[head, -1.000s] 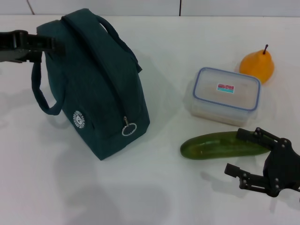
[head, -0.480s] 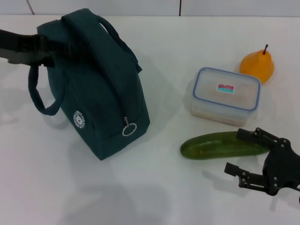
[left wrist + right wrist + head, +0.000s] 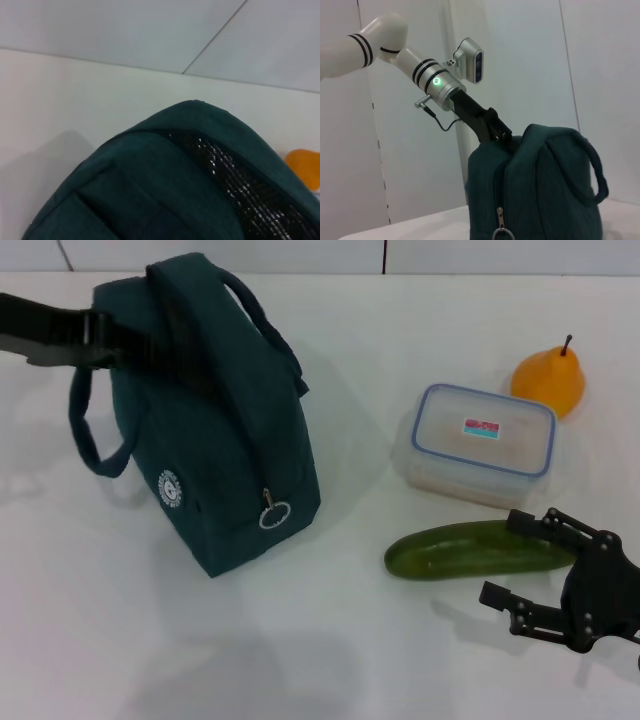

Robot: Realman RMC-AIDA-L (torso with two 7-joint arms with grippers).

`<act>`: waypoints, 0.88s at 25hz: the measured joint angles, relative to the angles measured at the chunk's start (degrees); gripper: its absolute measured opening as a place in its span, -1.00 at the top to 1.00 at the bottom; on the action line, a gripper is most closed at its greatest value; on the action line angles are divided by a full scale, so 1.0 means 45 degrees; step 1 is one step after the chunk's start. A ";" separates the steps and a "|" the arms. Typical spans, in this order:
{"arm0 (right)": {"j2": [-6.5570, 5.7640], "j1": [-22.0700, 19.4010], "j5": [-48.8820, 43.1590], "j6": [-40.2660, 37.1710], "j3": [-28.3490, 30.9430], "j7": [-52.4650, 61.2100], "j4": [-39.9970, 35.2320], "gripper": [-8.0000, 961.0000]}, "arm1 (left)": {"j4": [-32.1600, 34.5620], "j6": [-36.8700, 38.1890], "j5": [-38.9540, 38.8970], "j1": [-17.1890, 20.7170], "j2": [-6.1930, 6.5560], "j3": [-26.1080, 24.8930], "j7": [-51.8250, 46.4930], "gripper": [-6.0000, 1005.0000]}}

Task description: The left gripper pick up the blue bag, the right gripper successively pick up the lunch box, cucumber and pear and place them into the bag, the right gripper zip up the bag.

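Note:
The blue bag stands on the white table at the left, its zipper ring hanging on the near end. My left gripper is at the bag's top far corner, closing on its rim; the right wrist view shows this left gripper at the bag. The lunch box lies at the right, the pear behind it and the cucumber in front. My right gripper hovers open by the cucumber's right end. The lower part of the left wrist view is filled by the bag's top.
One carry handle droops off the bag's left side, the other arches over its top. A white wall runs behind the table. Bare tabletop lies in front of the bag.
The left gripper has pushed to the right with the bag's top, and the bag now stands a little more upright and shifted right. The right gripper has barely moved.

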 joint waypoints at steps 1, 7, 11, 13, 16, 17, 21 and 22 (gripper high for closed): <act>0.0005 0.0000 0.0002 -0.0013 0.0000 0.0000 0.0004 -0.79 | -0.0057 0.0000 -0.0166 0.0008 0.0024 -0.0023 -0.0003 0.09; 0.0020 0.0001 0.0023 -0.0068 0.0000 0.0000 0.0039 -0.79 | -0.0668 0.0020 -0.0504 0.0013 0.0304 -0.0042 -0.0052 0.44; 0.0020 -0.0004 0.0278 -0.0090 0.0000 0.0024 0.0178 -0.79 | -0.0750 0.0054 -0.0520 0.0009 0.0354 -0.0042 -0.0059 0.65; 0.0019 -0.0013 0.0522 -0.0109 0.0000 0.0206 0.0263 -0.79 | -0.0752 0.0114 -0.0559 0.0007 0.0375 -0.0042 -0.0060 0.73; 0.0018 -0.0022 0.1289 -0.0137 0.0000 0.1313 0.0463 -0.79 | -0.0770 0.0342 -0.0924 0.0030 0.0519 -0.0042 -0.0072 0.83; 0.0018 -0.0023 0.1641 -0.0158 0.0000 0.1881 0.0555 -0.79 | -0.0790 0.0455 -0.1168 0.0045 0.0623 -0.0047 -0.0088 0.87; 0.0008 -0.0101 0.3344 -0.0636 -0.0001 0.4883 0.1182 -0.79 | -0.0908 0.1034 -0.2400 0.0068 0.1027 -0.0062 -0.0284 0.90; 0.0000 -0.0136 0.3848 -0.0875 -0.0001 0.5621 0.1407 -0.79 | -0.0914 0.1137 -0.2600 0.0068 0.1112 -0.0061 -0.0320 0.90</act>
